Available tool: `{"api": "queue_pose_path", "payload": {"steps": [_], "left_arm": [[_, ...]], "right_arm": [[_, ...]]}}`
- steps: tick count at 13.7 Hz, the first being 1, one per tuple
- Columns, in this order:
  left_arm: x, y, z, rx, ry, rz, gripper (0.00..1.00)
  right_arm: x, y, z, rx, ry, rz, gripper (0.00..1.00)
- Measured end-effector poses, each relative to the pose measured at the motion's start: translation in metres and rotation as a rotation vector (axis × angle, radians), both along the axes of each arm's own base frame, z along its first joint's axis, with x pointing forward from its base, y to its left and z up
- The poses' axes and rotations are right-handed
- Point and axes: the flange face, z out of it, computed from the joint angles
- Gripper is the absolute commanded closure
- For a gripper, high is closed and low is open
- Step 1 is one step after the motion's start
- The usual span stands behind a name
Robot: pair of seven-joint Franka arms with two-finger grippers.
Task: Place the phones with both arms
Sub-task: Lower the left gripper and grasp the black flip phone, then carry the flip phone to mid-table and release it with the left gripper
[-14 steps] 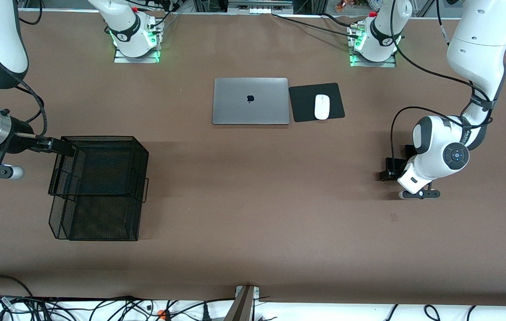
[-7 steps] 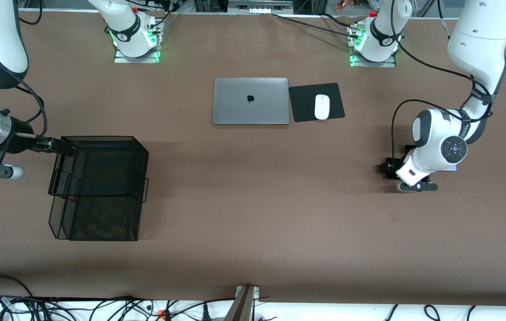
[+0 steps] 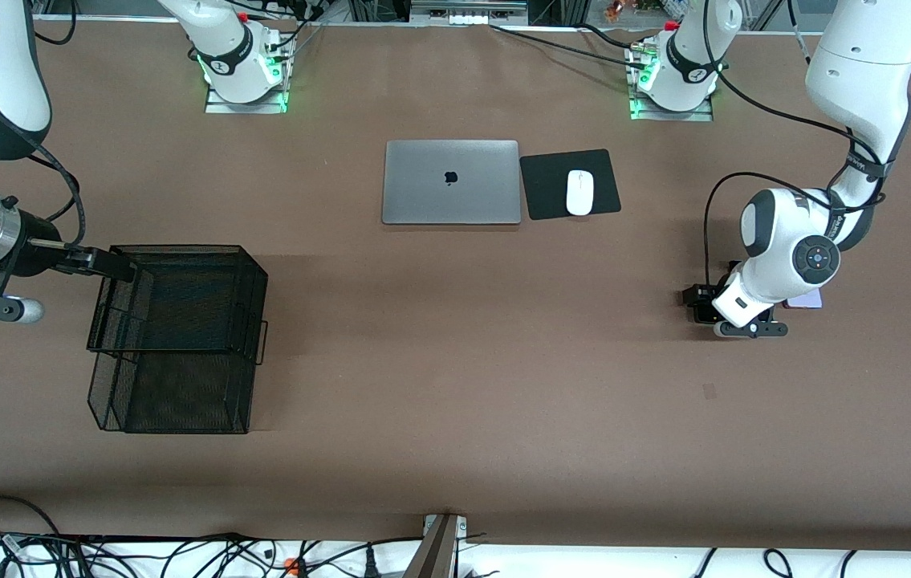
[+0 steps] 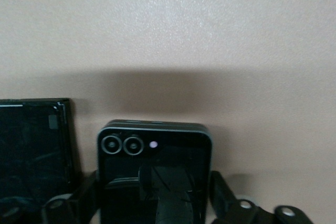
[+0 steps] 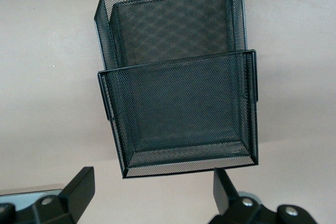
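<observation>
Both left end effector (image 4: 155, 203) fingers now open around small black phone (image 4: 155, 174), not lifted

Brown desk (image 3: 455, 361) carries a closed silver laptop (image 3: 451, 182) with a black mouse pad (image 3: 551, 193) just beside it (white mouse (image 3: 579, 192) on the pad). A black mesh tray (image 3: 174, 337) is set toward the right arm's end. Three phones lie toward the left arm's end: small black phone (image 4: 155, 174), long black phone (image 4: 31, 150) beside it, lavender phone (image 3: 804, 300) mostly hidden.
</observation>
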Motion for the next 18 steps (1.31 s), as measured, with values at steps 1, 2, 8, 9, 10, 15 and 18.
{"api": "queue_pose_path", "payload": {"steps": [1, 2, 8, 9, 10, 15, 18], "left_arm": [[0.000, 0.000, 0.002, 0.000, -0.001, 0.000, 0.93], [-0.001, 0.000, 0.000, 0.000, 0.000, 0.000, 1.00], [0.002, 0.000, 0.003, 0.001, 0.032, 0.001, 1.00], [0.007, -0.001, 0.009, 0.002, 0.058, 0.003, 1.00], [0.015, -0.002, 0.019, 0.004, 0.076, 0.007, 1.00], [0.056, -0.074, 0.071, 0.029, 0.040, 0.065, 1.00], [0.055, -0.178, 0.074, 0.045, 0.011, 0.122, 1.00]], "right_arm": [[0.000, 0.000, 0.000, 0.000, 0.000, 0.000, 0.00], [0.000, 0.000, 0.000, 0.000, 0.000, 0.000, 0.00], [0.000, 0.000, 0.000, 0.000, 0.000, 0.000, 0.00], [0.000, 0.000, 0.000, 0.000, 0.000, 0.000, 0.00], [0.000, 0.000, 0.000, 0.000, 0.000, 0.000, 0.00], [0.000, 0.000, 0.000, 0.000, 0.000, 0.000, 0.00], [0.000, 0.000, 0.000, 0.000, 0.001, 0.000, 0.00]]}}
